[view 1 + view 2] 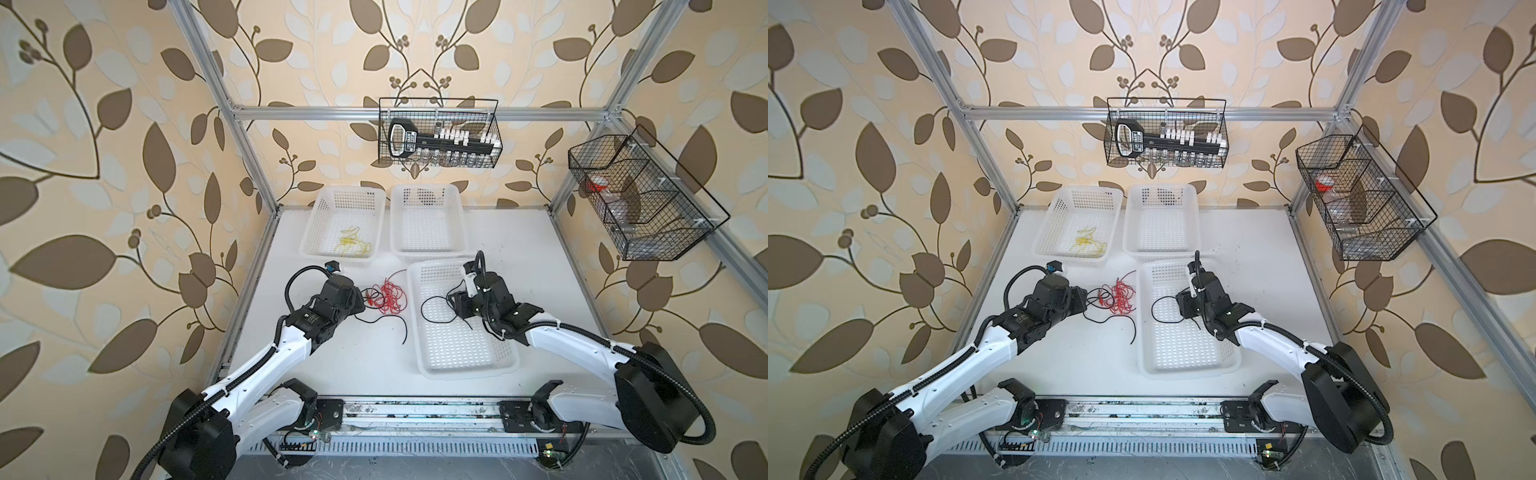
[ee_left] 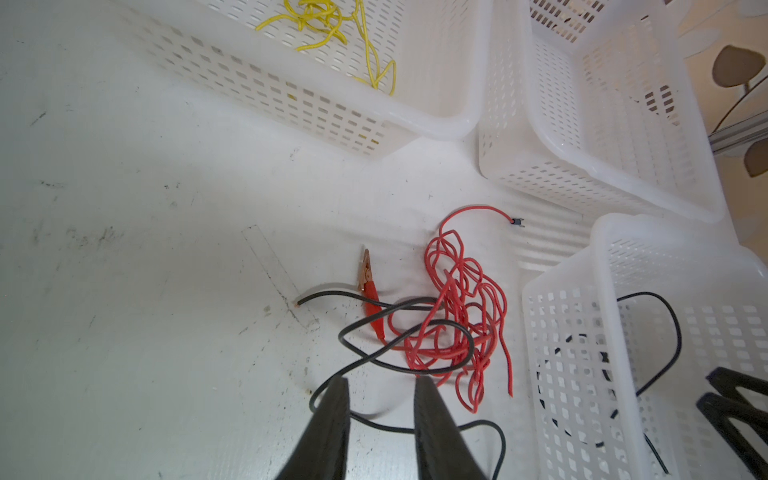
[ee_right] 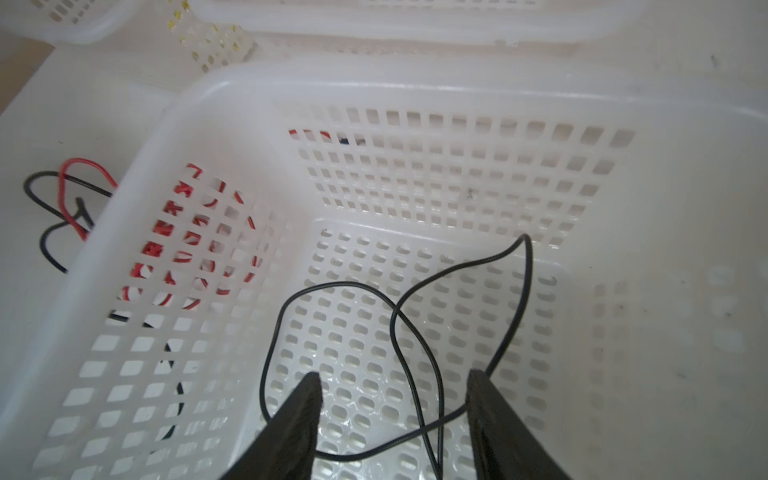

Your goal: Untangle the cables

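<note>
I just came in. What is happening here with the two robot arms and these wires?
Tangled wires are being pulled apart and sorted. The yellow wire lies in the far left basket. The right gripper hangs open over the near basket, where a black wire lies loose on its floor. The left gripper, also open, is low over the table at the red wire, which another black wire crosses. That pair is not yet separated.
</note>
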{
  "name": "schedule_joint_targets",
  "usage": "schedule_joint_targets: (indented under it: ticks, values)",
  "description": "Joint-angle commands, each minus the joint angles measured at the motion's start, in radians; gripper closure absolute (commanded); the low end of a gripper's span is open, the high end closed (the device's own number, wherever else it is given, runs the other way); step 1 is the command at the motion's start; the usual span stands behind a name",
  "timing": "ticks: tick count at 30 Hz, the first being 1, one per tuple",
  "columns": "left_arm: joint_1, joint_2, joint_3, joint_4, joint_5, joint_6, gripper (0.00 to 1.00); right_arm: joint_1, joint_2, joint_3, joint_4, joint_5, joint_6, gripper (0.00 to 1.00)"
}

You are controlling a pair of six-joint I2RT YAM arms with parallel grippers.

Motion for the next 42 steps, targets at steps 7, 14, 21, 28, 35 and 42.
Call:
schedule_joint_targets:
  ticks: [7, 14, 21, 28, 35, 42]
  values:
    - [0.001, 0.042, -0.039, 0.054, -0.044, 0.013, 0.57, 0.070, -0.052, 0.034, 0.090, -0.022, -0.032, 0.42]
    - [0.002, 0.119, -0.067, 0.133, -0.055, 0.038, 0.29, 0.135, -0.016, 0.075, 0.094, -0.016, -0.077, 0.41]
    - [0.002, 0.212, -0.046, 0.158, -0.101, 0.050, 0.29, 0.140, 0.012, 0.084, 0.098, -0.034, -0.067, 0.41]
    - [0.007, 0.296, -0.028, 0.214, -0.104, 0.031, 0.34, 0.141, 0.019, 0.083, 0.096, -0.036, -0.064, 0.41]
    - [0.008, 0.327, -0.018, 0.273, -0.133, 0.037, 0.47, 0.139, 0.024, 0.086, 0.092, -0.053, -0.061, 0.42]
    - [0.010, 0.313, -0.012, 0.305, -0.128, 0.059, 0.50, 0.140, 0.040, 0.094, 0.092, -0.065, -0.059, 0.43]
